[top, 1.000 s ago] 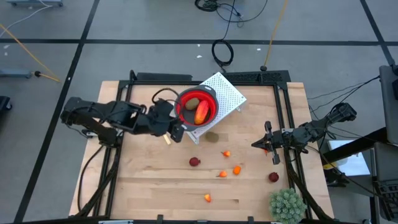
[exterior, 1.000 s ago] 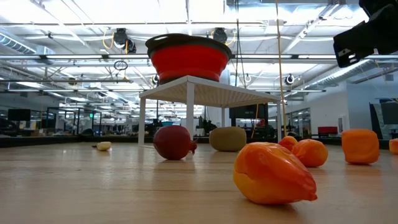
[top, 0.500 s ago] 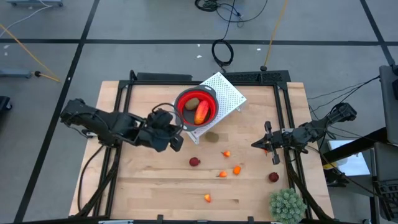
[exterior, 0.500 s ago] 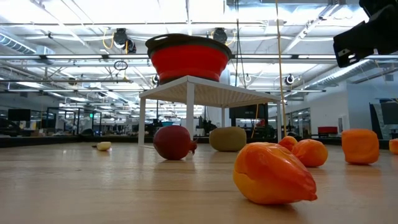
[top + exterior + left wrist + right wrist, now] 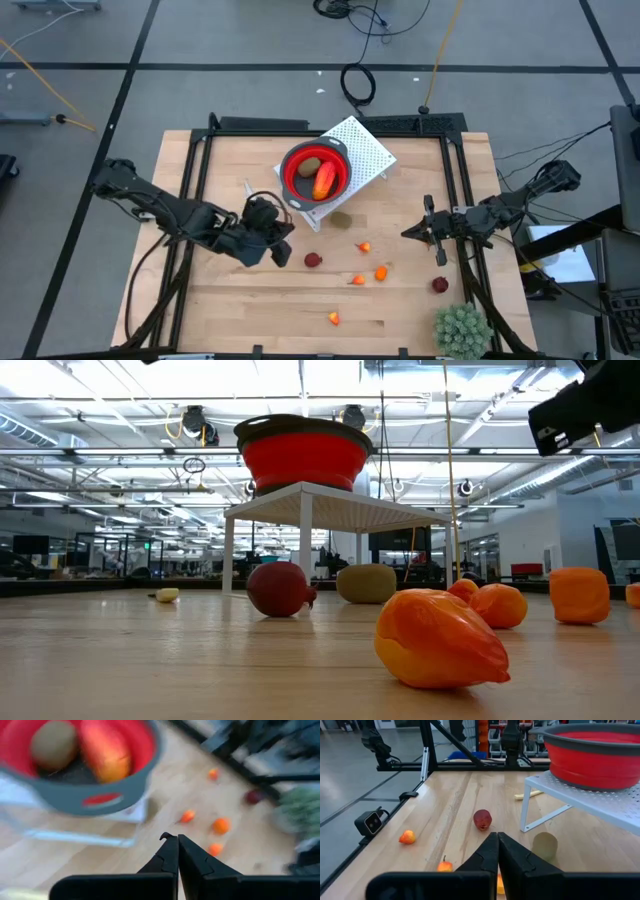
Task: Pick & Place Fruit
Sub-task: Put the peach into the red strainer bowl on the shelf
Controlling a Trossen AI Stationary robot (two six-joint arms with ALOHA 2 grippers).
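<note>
High view: left tool (image 5: 284, 256) shut, empty, beside dark red fruit (image 5: 313, 260)

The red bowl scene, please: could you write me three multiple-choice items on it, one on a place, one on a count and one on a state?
1. Where does the red bowl stand?
A. on the white perforated rack
B. on the bare table
C. on the floor

2. How many fruit pieces lie inside the bowl?
A. none
B. two
C. five

3. How are the left gripper's fingers?
A. wide open
B. closed on a fruit
C. shut, holding nothing

Answers:
1 A, the low view shows the bowl on top of the rack's legs.
2 B, the high view shows an olive-brown oval and an orange-red piece in it.
3 C, the left wrist view shows the fingertips pressed together with nothing between.
</note>
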